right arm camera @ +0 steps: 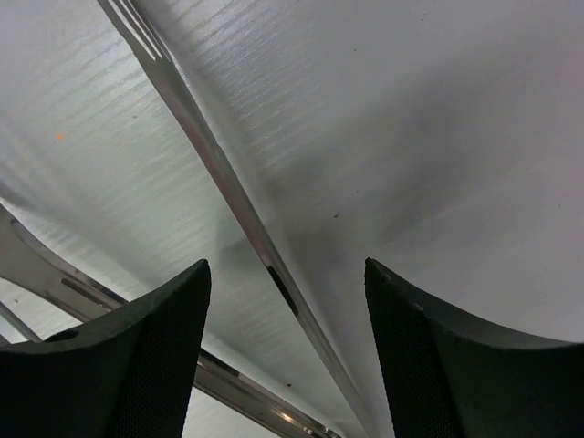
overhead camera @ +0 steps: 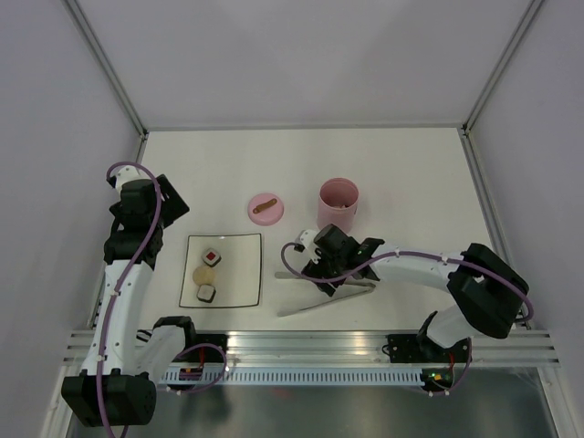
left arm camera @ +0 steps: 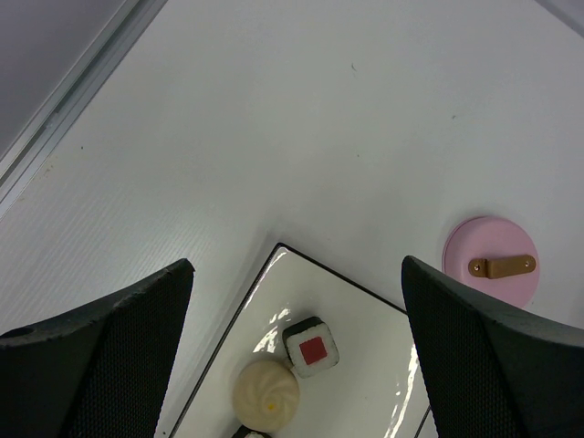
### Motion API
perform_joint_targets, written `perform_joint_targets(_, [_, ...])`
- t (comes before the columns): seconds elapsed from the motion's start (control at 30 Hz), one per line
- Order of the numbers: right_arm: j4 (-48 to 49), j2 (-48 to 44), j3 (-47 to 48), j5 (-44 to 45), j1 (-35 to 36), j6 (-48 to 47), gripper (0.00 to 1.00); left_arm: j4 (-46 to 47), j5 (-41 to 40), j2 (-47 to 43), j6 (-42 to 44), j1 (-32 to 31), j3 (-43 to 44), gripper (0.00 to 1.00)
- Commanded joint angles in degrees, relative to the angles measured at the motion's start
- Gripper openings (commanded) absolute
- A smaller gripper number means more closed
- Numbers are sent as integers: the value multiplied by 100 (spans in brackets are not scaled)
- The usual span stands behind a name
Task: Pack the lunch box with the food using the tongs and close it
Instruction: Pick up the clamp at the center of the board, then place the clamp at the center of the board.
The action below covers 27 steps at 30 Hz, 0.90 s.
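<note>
The pink lunch box [overhead camera: 338, 203] stands open at the middle back, and its lid [overhead camera: 265, 208] [left arm camera: 493, 265] lies flat to its left. The food sits on a white plate [overhead camera: 239, 274] [left arm camera: 374, 347]: a red-centred roll [overhead camera: 212, 257] [left arm camera: 313, 347], a beige ball [overhead camera: 203, 274] [left arm camera: 265, 392] and another roll [overhead camera: 206, 293]. The silver tongs [overhead camera: 306, 307] [right arm camera: 233, 196] lie on the table in a V. My right gripper [overhead camera: 330, 279] [right arm camera: 287, 274] is open low over them, with one tong arm running between its fingers, untouched. My left gripper [overhead camera: 175, 212] [left arm camera: 297, 263] hangs open above the plate's far left corner.
The table's metal frame rail [overhead camera: 365, 347] runs along the near edge. White walls close in the left, back and right sides. The plate's black rim lies just left of the tongs' tips.
</note>
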Motion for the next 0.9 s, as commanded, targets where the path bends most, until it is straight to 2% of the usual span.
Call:
perform_joint_targets(0.0, [209, 158, 231, 201, 22, -221, 74, 22, 75, -20, 67, 20, -4, 100])
perform_joint_targets(0.03, [165, 237, 257, 210, 31, -229, 72, 14, 75, -11, 67, 20, -4, 100])
perform_joint_targets(0.13, [104, 395, 354, 210, 22, -212, 56, 22, 75, -11, 67, 11, -4, 100])
perform_joint_targets(0.17, [95, 422, 372, 210, 22, -194, 47, 22, 67, -20, 67, 20, -4, 100])
perform_joint_targets(0.3, [130, 448, 398, 210, 39, 42, 28, 14, 40, -11, 76, 20, -4, 100])
perform_joint_targets(0.33, [104, 361, 407, 201, 31, 217, 22, 22, 40, -11, 76, 11, -4, 100])
perform_joint_targets(0.4, [51, 221, 416, 201, 31, 368, 18, 14, 40, -11, 76, 20, -4, 100])
perform_joint_targets(0.43, [25, -6, 407, 227, 39, 664, 9, 14, 40, 6, 76, 20, -4, 100])
perform_joint_targets(0.5, [-46, -288, 416, 280, 40, 851, 2, 22, 49, 15, 76, 11, -4, 100])
perform_joint_targets(0.63, [-457, -1236, 609, 692, 22, 1360, 0, 31, 66, 33, 67, 20, 5, 100])
perform_joint_targets(0.8, [-1704, -1862, 943, 1474, -285, 2185, 0, 22, 66, 24, 67, 11, 5, 100])
perform_joint_targets(0.87, [-1909, -2108, 900, 2052, -347, 2485, 0, 14, 75, 33, 67, 20, 5, 100])
